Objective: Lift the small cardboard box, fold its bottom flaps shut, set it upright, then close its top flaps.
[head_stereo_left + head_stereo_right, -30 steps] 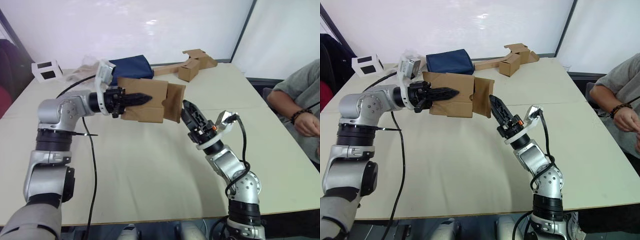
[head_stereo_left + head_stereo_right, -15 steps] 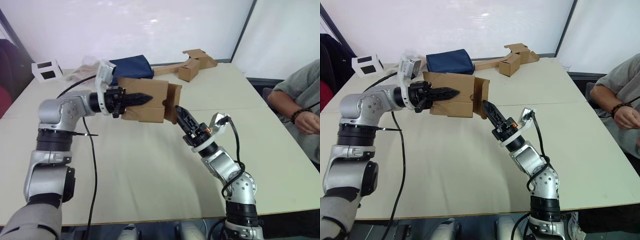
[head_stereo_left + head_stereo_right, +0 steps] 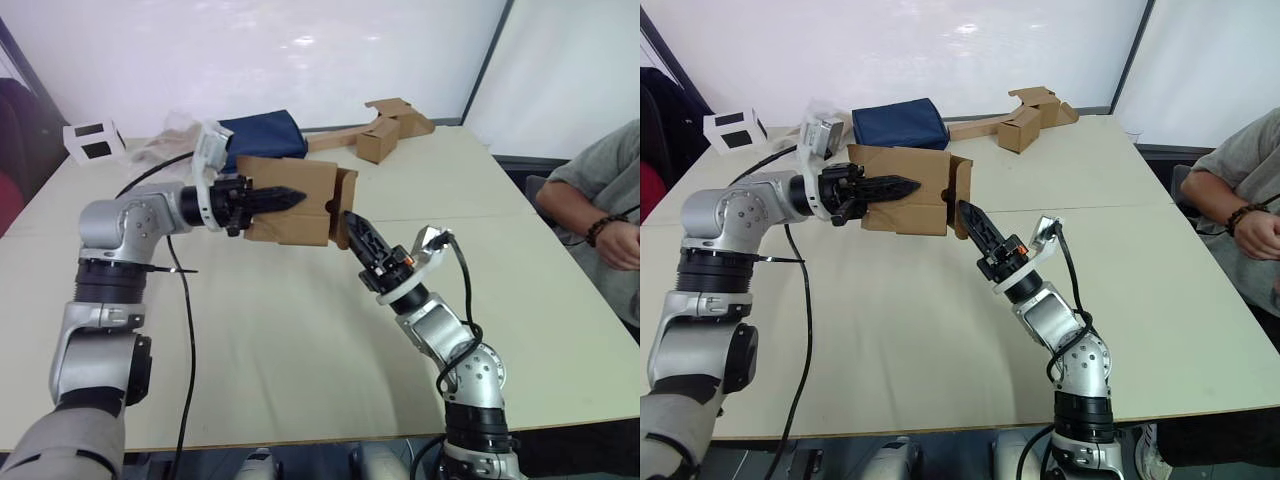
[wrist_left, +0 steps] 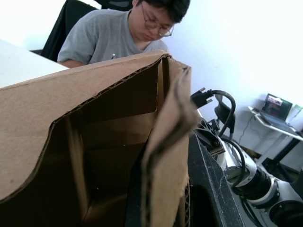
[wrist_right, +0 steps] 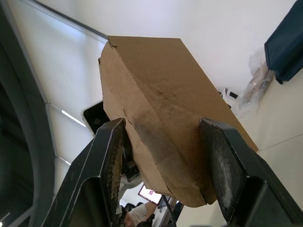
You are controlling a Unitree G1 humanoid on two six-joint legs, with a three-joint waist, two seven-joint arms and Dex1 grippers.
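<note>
Box (image 3: 290,203) lies lengthwise in your clamped left gripper (image 3: 283,196); your spread right gripper (image 3: 970,216) straddles its flap (image 3: 343,207) end.

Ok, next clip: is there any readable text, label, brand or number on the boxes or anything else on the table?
None can be read.
Small cardboard box, held by the left gripper: plain brown, no print.
Other brown box at the far edge: no print visible.
Small white box with dark panels: no legible text.
Blue bag: no label visible.
</note>
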